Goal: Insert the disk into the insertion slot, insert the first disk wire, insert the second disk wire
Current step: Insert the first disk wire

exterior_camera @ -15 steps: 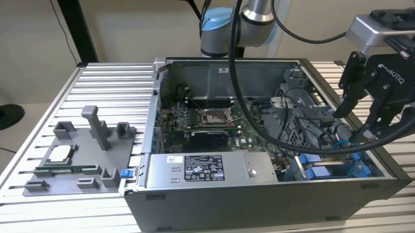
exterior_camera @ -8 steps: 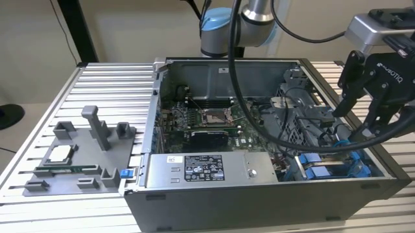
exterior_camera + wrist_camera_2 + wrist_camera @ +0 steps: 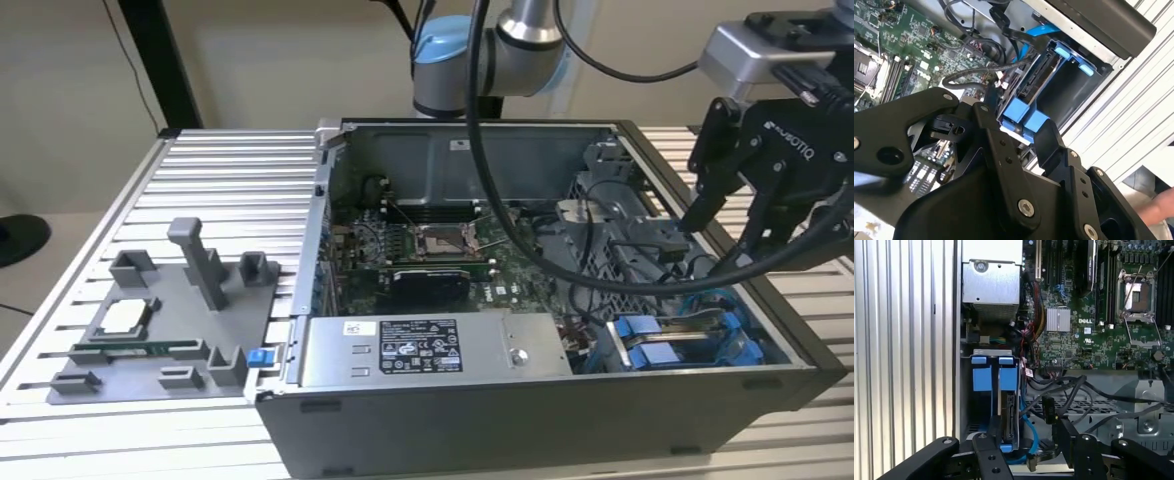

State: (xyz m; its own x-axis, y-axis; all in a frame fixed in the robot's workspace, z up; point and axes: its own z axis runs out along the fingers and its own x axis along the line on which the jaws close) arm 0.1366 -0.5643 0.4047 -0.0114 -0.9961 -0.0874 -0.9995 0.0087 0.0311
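- On the ribbed bench: open PC case, interior exposed upward.
- Claw over case's corner at the exterior view's right, spread wide, gripping nothing.
- Insertion slot hugs case wall.
- Disk stands inside it, blue tabs at the mouth; black cables crowd its inner side.

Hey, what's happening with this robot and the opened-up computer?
A robot arm's gripper hangs open, holding nothing, over the drive corner of an open computer case. The disk in its blue caddy already sits in the insertion slot. Black cables lie loose beside it. I can't tell whether any is plugged into the disk.
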